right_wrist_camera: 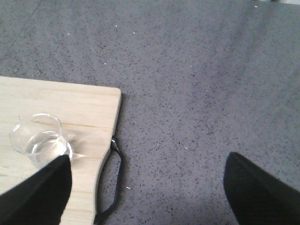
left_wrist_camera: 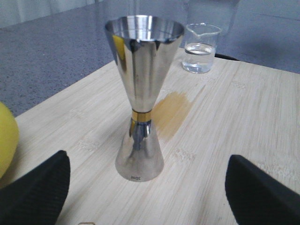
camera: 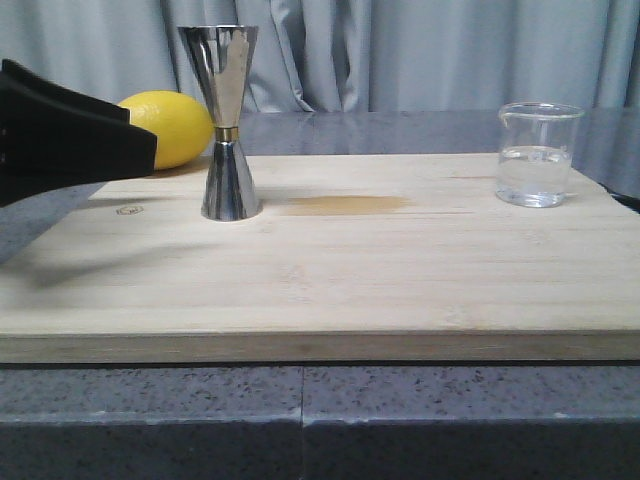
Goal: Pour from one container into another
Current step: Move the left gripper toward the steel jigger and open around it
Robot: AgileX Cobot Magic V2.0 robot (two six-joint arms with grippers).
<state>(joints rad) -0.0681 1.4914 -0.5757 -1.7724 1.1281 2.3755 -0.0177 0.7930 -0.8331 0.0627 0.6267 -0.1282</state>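
Soft even light, faint shadows, glare on the steel jigger.

Open board lies between jigger and beaker; the lemon seems to crowd the jigger's far-left side.

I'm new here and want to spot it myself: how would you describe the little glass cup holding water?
Find the pale wooden cutting board on the grey speckled counter. At its far right corner stands a small clear glass beaker, part full of clear liquid. Unlike the tall steel hourglass jigger and yellow lemon at the left, it is transparent.
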